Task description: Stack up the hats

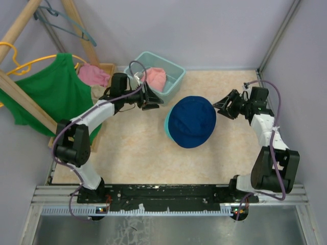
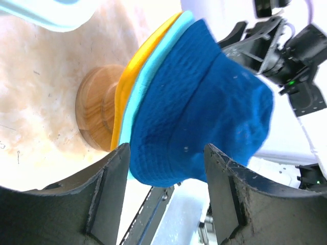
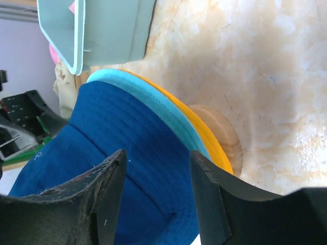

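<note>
The navy blue hat (image 1: 192, 121) sits on top of a stack in the middle of the table. The teal hat (image 1: 167, 126) peeks out under its left edge. In the left wrist view the navy hat (image 2: 204, 102) lies over the teal hat (image 2: 153, 71) and the orange-yellow hat (image 2: 129, 84), all on a round wooden stand (image 2: 94, 115). The pink hat (image 1: 156, 77) lies in the teal basket (image 1: 176, 84). My left gripper (image 1: 153, 100) is open and empty left of the stack. My right gripper (image 1: 223, 108) is open and empty right of it.
A green tank top (image 1: 53, 92) hangs on a wooden rack at the far left. A shapeless pink cloth (image 1: 93, 75) lies in a wooden box beside it. The basket (image 3: 102, 30) stands just behind the stack. Walls close in the back and right.
</note>
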Motion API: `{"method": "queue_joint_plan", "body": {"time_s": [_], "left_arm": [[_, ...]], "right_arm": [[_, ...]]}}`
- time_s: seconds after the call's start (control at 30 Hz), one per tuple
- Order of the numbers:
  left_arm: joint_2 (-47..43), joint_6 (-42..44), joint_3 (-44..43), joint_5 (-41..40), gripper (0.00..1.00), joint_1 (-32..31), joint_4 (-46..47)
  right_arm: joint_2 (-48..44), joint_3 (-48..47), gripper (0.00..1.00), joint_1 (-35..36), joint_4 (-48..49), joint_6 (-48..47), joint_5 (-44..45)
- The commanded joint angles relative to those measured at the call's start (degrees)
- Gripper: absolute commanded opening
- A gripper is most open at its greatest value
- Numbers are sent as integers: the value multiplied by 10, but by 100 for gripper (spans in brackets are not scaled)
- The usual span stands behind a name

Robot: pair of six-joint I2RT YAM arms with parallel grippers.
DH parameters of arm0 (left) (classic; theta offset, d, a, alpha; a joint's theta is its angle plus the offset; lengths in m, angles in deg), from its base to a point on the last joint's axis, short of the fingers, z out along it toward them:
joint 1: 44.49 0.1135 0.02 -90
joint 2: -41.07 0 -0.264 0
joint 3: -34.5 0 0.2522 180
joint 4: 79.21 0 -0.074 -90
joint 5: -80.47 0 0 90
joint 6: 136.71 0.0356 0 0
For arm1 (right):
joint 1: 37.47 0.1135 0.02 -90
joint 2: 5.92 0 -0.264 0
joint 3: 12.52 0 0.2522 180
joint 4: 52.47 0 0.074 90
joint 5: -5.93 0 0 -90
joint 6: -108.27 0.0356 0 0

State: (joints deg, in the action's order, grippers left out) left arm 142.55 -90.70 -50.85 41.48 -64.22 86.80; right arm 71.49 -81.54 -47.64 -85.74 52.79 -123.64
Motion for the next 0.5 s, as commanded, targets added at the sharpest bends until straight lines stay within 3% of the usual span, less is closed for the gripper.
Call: {"method": "queue_joint_plan", "body": {"time_s": [0.0, 0.23, 0.47], "left_arm": [[-82, -9, 24, -19, 67, 9, -16], [-188, -50, 125, -26, 68, 7, -4], [-236, -65, 199, -32, 68, 3, 12]], "right_arm": [[22, 12, 54, -3, 73, 2, -51], [54, 37, 54, -3, 128, 27, -96], [60, 50, 21, -3, 136, 41, -110]]}}
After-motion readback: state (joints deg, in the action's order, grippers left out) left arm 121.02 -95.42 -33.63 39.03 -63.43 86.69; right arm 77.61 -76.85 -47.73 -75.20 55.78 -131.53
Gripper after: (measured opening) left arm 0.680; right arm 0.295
